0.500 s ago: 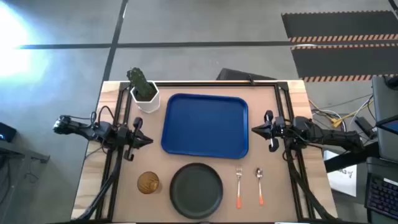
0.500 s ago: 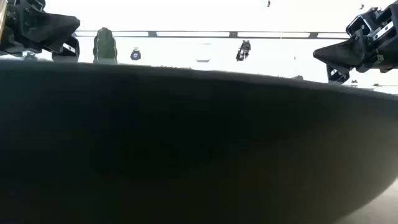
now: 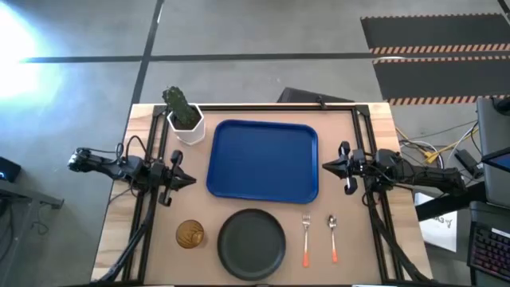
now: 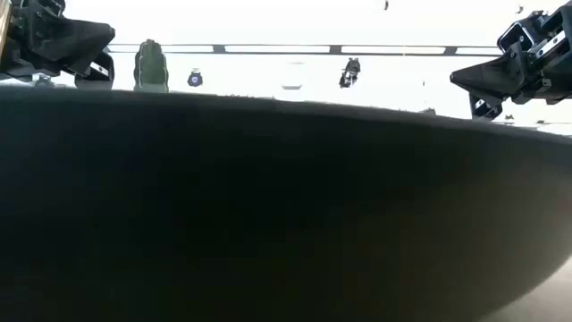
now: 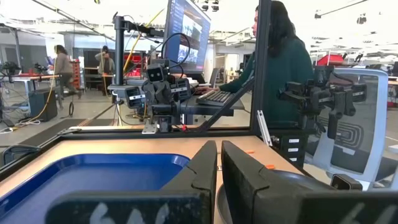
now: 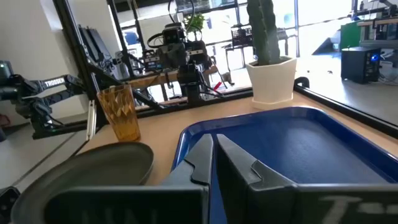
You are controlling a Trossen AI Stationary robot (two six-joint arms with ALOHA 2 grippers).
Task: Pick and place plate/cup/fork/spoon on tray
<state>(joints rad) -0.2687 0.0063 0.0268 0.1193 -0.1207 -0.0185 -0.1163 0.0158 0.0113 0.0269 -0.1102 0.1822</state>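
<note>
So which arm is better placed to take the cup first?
Left, probably. The cup stands on the left gripper's side of the table, left of the plate. The right gripper waits beside the tray.

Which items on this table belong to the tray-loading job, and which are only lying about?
Job items:
- tray, nothing on it
- plate
- cup
- fork
- spoon

Not part of the job:
- potted cactus, at the table's far left corner

Both arms wait beside the tray, holding nothing.
</note>
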